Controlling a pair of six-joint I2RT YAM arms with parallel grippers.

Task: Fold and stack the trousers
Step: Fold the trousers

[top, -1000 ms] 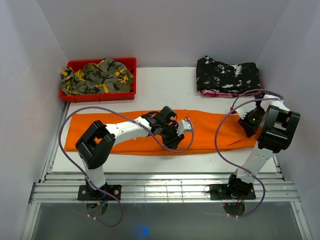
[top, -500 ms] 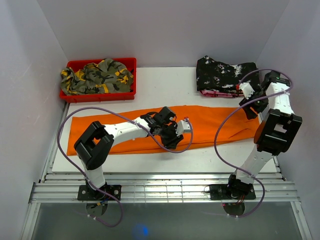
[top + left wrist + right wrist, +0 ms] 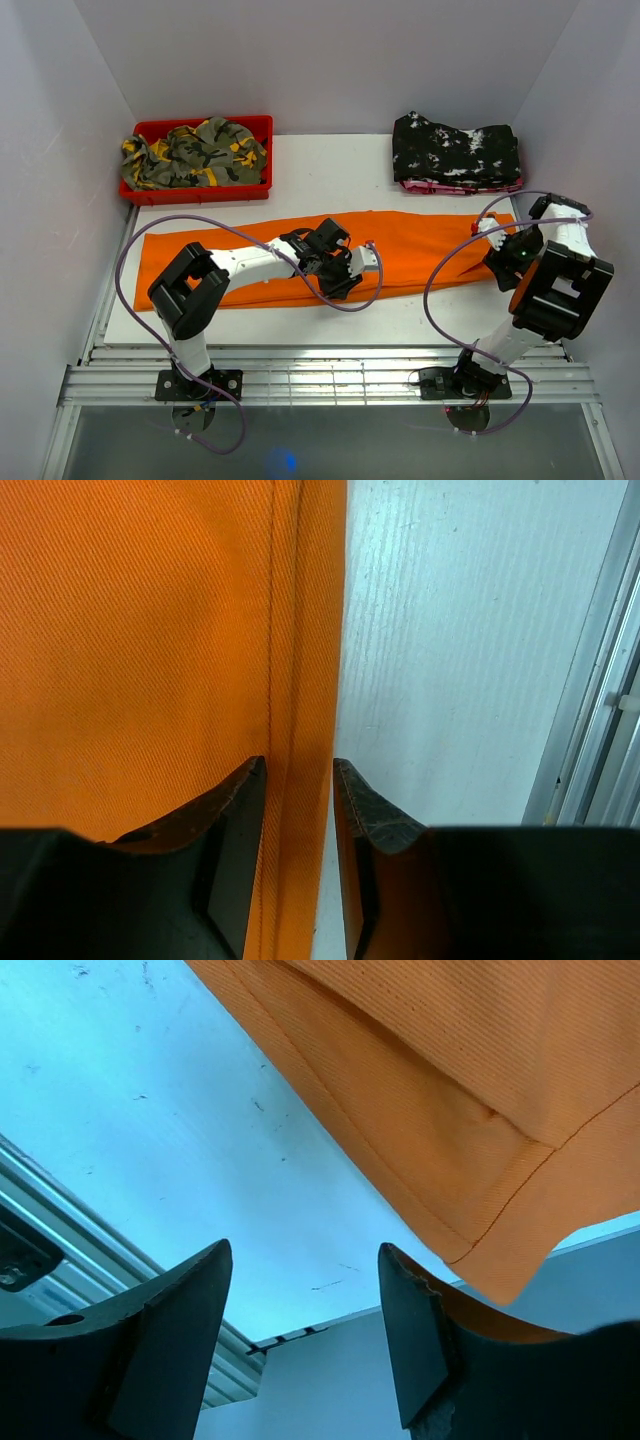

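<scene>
jaws of the left gripper (image 3: 298, 770) stand narrowly parted, one on each side of the stitched near hem of the trousers (image 3: 150, 630). the cloth lies flat between them rather than pinched up. in the top view this gripper (image 3: 342, 280) sits low on the near edge of the trousers (image 3: 420, 245), about midway along their length. jaws of the right gripper (image 3: 305, 1255) are spread wide with nothing between them. the seamed end of the trousers (image 3: 480, 1060) shows above and to the right of them. whether that end touches the right-hand finger cannot be told. from above, the right gripper (image 3: 500, 248) is at the right end of the cloth.

the trousers lie stretched out as a long orange band across the middle of the white bench (image 3: 330, 170). they run from near its left edge to its right side. the near border is uneven and rises toward the right.

at the far left corner a red bin (image 3: 195, 192) holds a crumpled camouflage garment (image 3: 195, 150). at the far right a folded black white-speckled garment (image 3: 455, 150) rests on the bench, just apart from the trousers. something pink (image 3: 430, 187) shows under its near edge. purple cables (image 3: 440, 300) loop from both arms.
</scene>
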